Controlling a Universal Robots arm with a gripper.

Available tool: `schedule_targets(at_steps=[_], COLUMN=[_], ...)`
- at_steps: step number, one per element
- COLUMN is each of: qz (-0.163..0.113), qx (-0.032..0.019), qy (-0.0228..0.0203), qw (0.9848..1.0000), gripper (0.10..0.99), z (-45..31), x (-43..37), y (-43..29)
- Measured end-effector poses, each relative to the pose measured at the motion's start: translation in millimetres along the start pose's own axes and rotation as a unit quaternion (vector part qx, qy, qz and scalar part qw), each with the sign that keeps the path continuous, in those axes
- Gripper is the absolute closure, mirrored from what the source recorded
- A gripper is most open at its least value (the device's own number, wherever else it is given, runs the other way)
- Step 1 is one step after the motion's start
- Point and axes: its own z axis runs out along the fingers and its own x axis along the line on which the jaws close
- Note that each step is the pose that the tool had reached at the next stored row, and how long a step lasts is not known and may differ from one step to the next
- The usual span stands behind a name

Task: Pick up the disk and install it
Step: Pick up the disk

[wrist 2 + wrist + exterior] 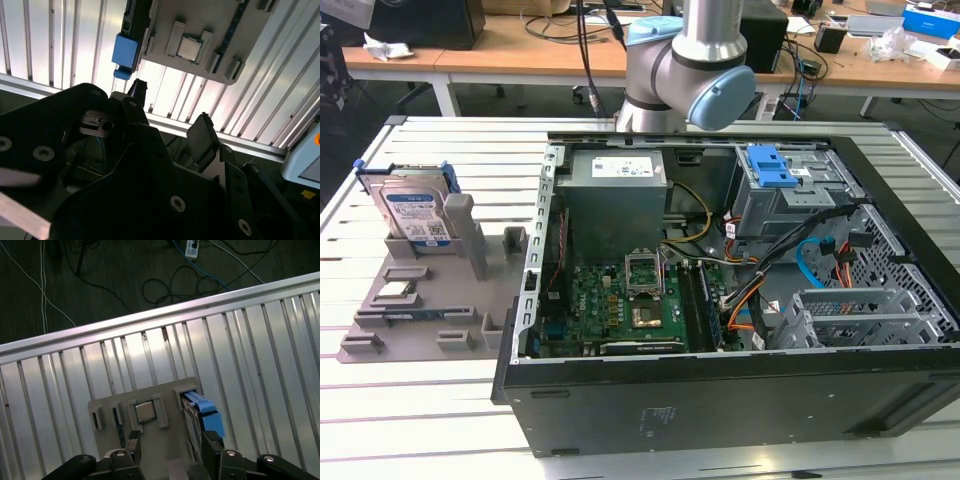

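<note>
Looking across the exterior view, found the disk standing on edge in a slot of the grey fixture tray, at the exterior view's left and well apart from the open computer case. Noted a white and blue label on its silver face and a bright blue frame round its edge (could not make out the label's print). Spotted a small square processor chip lying flat in another pocket of the same tray. Saw tray and case both resting on the slatted aluminium table. Inside the case, picked out a grey metal box bearing a white sticker, wording likewise not legible. Also picked out a green motherboard beside it and a solid blue latch piece on the drive cage toward the exterior view's right. Caught the arm rising behind the case.

In the first wrist view, found the gripper hanging above the tray with fingers spread wide and nothing pinched between them. Saw the disk's blue frame close by one finger, contact not apparent. Met the same frame and chip beyond the black fingers in the second wrist view, jaws again apart and empty.
</note>
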Motion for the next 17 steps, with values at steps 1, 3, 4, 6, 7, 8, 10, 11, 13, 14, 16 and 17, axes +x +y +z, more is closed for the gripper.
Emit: schedule_targets(at_steps=[1, 3, 4, 6, 7, 8, 10, 11, 13, 14, 16, 17], qz=[0.000, -0.002, -0.002, -0.003, -0.004, -0.004, -0.005, -0.005, -0.006, -0.006, -0.006, -0.006], qx=[0.0000, 0.0000, 0.0000, 0.0000, 0.0000, 0.0000, 0.0001, 0.0001, 0.0002, 0.0002, 0.0001, 0.0001], qy=[0.0000, 0.0001, 0.0001, 0.0002, 0.0002, 0.0003, 0.0008, 0.0010, 0.0013, 0.0013, 0.0015, 0.0015], qw=[1.0000, 1.0000, 1.0000, 1.0000, 1.0000, 1.0000, 1.0000, 1.0000, 1.0000, 1.0000, 1.0000, 1.0000], gripper=[0.486, 0.486, 0.486, 0.486, 0.486, 0.486, 0.486, 0.486, 0.486, 0.486, 0.486, 0.486], z=[0.0, 0.0, 0.0, 0.1, 0.0, 0.0, 0.1, 0.0, 0.0, 0.0, 0.0, 0.1], x=[-1.9, -6.1, -7.4, -10.3, -10.9, -11.3, -12.1, -12.4, -12.8, -12.9, -13.3, -13.5], y=[-0.6, -1.2, -1.3, -1.7, -2.0, -2.3, -3.3, -3.7, -5.0, -5.4, -6.7, -7.5])
